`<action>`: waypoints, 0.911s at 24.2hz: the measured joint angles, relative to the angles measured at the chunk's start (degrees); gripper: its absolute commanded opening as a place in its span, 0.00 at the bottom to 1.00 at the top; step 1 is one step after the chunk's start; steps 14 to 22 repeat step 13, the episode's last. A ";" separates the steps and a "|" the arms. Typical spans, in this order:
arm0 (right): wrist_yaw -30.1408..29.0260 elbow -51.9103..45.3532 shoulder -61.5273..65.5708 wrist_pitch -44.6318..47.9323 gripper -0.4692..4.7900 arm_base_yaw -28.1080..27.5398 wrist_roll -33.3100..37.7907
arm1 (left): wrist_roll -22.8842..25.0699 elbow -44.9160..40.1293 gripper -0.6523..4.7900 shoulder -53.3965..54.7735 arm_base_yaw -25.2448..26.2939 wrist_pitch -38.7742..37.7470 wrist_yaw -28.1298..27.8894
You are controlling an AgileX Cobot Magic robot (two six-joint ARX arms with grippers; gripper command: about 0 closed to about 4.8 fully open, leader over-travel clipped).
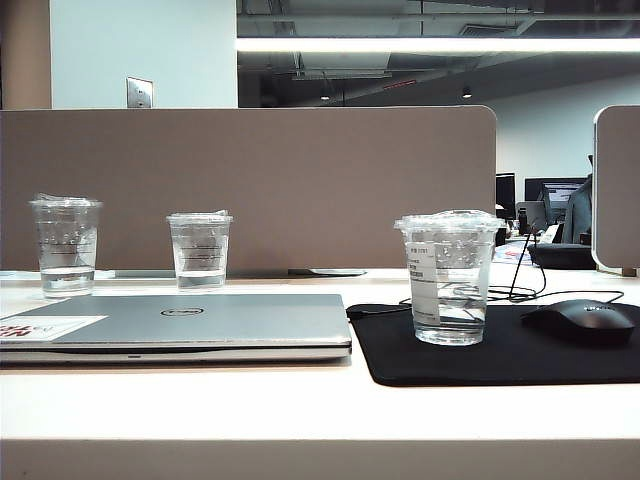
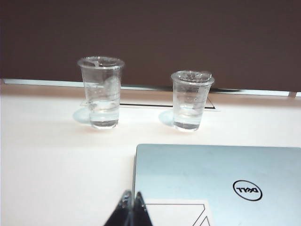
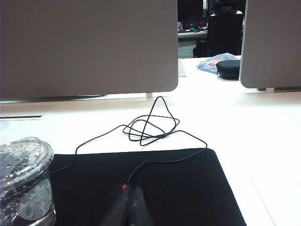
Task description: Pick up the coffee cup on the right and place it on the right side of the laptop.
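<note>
The coffee cup (image 1: 451,277), clear with a lid and a white label strip, stands upright on the black mouse pad (image 1: 470,365), just right of the closed silver Dell laptop (image 1: 180,325). In the right wrist view the coffee cup (image 3: 23,181) shows beside my right gripper (image 3: 131,190), which is shut and empty above the mouse pad (image 3: 178,188). My left gripper (image 2: 132,195) is shut with nothing in it, over the laptop's (image 2: 221,181) near corner by its white sticker (image 2: 176,212). Neither gripper shows in the exterior view.
Two ridged clear cups (image 1: 67,245) (image 1: 199,250) stand behind the laptop by the grey partition (image 1: 250,185). A black mouse (image 1: 583,319) lies on the pad's right end, its cable (image 3: 150,127) looped on the white table behind. A black case (image 3: 229,69) sits beyond.
</note>
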 measured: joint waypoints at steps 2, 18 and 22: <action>0.00 0.00 0.00 0.00 0.11 0.00 0.00 | 0.00 0.00 0.11 -0.02 0.00 -0.35 0.00; 0.00 0.00 0.00 0.00 0.11 0.00 0.00 | 0.00 0.00 0.11 -0.02 -0.02 -0.37 0.00; 0.00 0.00 0.00 0.00 0.11 0.00 0.00 | 0.00 0.00 0.11 -0.02 -0.02 -0.37 0.00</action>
